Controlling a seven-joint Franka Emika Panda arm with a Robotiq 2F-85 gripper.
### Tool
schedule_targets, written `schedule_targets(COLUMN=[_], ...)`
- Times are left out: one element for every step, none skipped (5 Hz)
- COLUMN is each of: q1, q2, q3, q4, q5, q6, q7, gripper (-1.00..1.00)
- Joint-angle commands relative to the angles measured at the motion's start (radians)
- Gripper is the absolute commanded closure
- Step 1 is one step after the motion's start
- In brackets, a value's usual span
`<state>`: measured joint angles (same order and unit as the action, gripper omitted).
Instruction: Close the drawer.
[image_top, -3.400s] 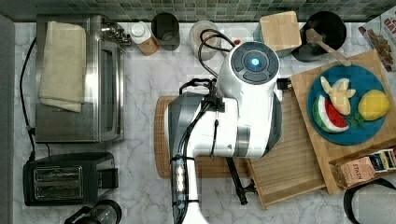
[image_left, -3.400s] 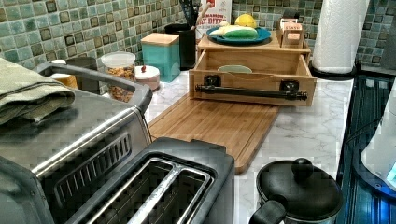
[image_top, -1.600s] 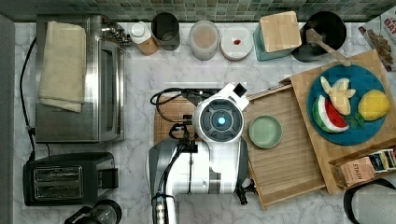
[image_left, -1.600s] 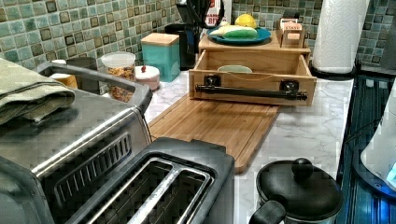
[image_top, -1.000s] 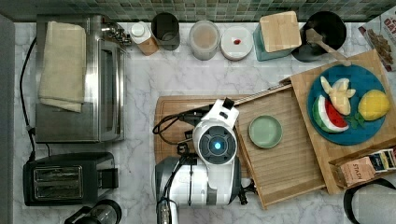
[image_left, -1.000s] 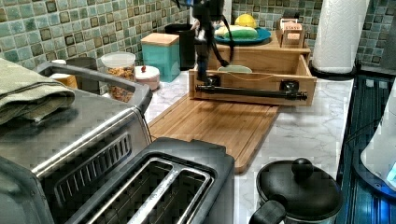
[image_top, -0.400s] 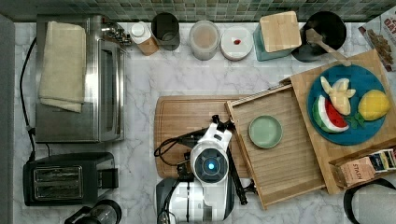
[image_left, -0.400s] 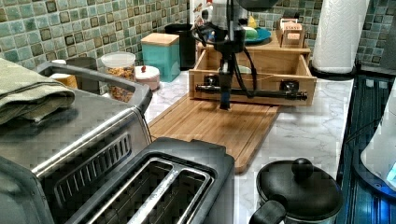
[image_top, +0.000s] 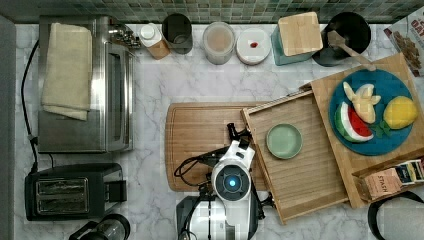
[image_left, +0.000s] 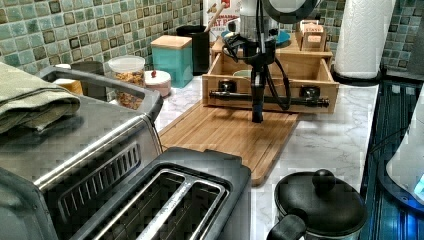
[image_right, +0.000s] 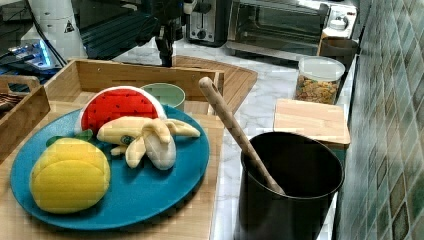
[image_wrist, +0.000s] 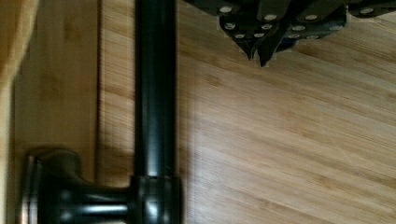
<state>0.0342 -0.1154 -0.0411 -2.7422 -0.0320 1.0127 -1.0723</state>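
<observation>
The drawer stands pulled out from its wooden stand, over the edge of the cutting board. A green bowl sits on its slatted floor. Its plain front carries a black bar handle, which the wrist view shows close up as a black bar handle. My gripper hangs upright just in front of that handle, low over the cutting board. In the wrist view my gripper is shut with its tips together, holding nothing, a short way from the handle.
A toaster oven and a toaster stand at the top view's left. Jars and a black utensil pot line the back wall. A blue plate of toy fruit tops the stand. A black lidded pot sits near the board.
My arm has drawn back from over the drawer toward the top view's bottom and lowered the gripper in front of the drawer's handle. The drawer and bowl have not moved.
</observation>
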Motion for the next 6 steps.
schedule_targets(q1=[-0.050,-0.060,-0.075,-0.098,-0.118,-0.114], q2=[-0.073,-0.033,-0.001,0.016,0.058,0.141], q3=[-0.048,-0.079,-0.113,-0.160,-0.211,-0.280], q4=[0.018,0.061,0.106,0.175,0.278,0.379], q5=[-0.067,-0.050,-0.047,0.012,0.038,0.146], q6=[0.011,-0.002,-0.008,-0.053,-0.141,-0.167], q7=[-0.122,-0.190,-0.257,-0.408,-0.509,-0.627], gripper=[1.00,1.00,1.00,1.00,1.00,1.00])
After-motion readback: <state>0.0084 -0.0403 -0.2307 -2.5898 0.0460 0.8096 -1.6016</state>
